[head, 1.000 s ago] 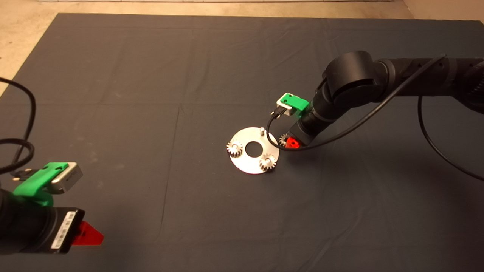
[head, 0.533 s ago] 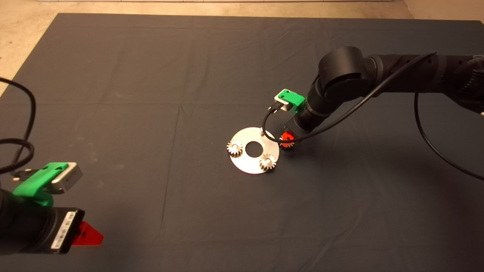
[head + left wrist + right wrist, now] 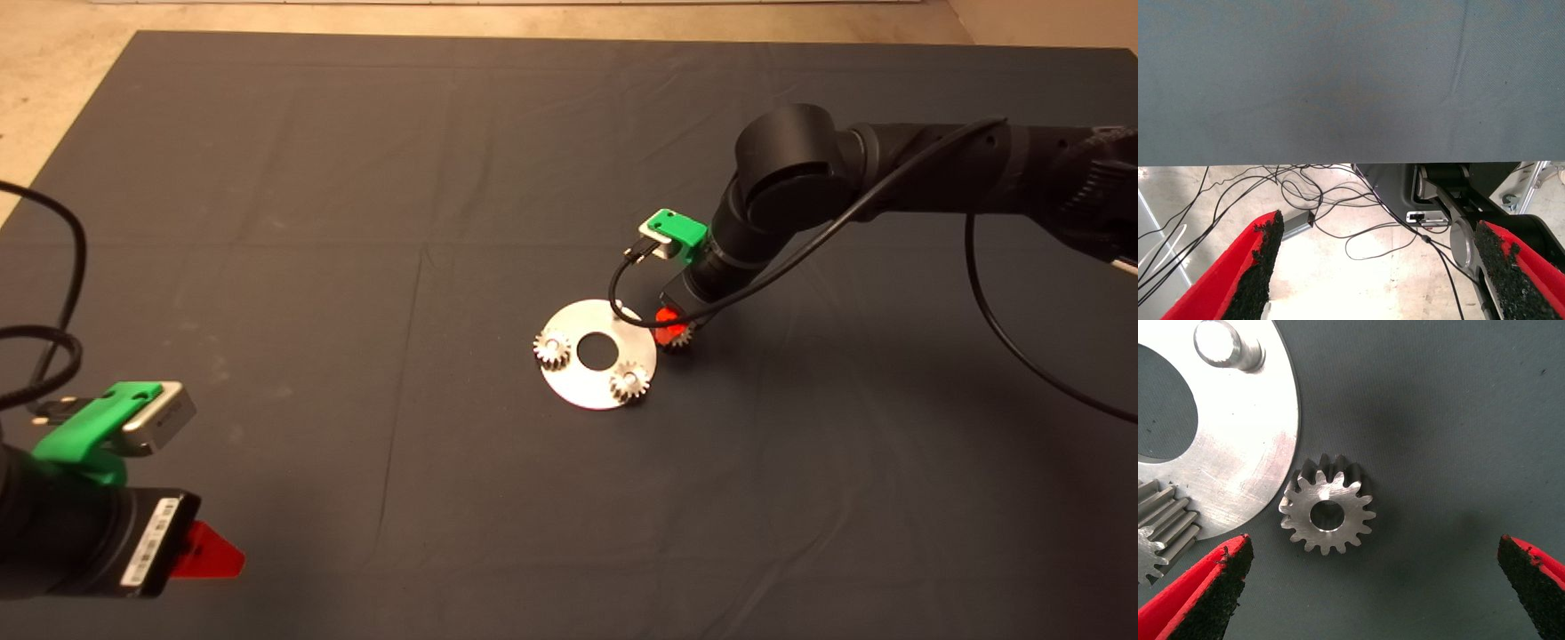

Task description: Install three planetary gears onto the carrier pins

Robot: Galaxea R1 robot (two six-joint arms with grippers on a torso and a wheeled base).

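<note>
The shiny round disc (image 3: 582,384) lies mid-mat. Two planetary gears (image 3: 552,348) (image 3: 629,381) sit on two of its carrier pins. The third pin (image 3: 1221,343) stands bare near the disc's rim (image 3: 1251,453). The third gear (image 3: 1327,513) lies flat on the mat, just off the disc's edge on the right. My right gripper (image 3: 673,327) hangs right over this gear, open, with its fingers (image 3: 1211,593) wide on either side and not touching it. My left gripper (image 3: 209,551) is parked at the lower left, open and empty (image 3: 1381,273).
The dark mat (image 3: 356,178) covers the table, with pale floor beyond its far edge. The right arm's black cable (image 3: 622,298) loops over the disc's far rim. Cables and a robot base (image 3: 1451,193) lie on the floor below the mat's edge.
My right arm has shifted a little to the left and away from me, and the gripper now sits over the loose gear. The left arm has not moved.
</note>
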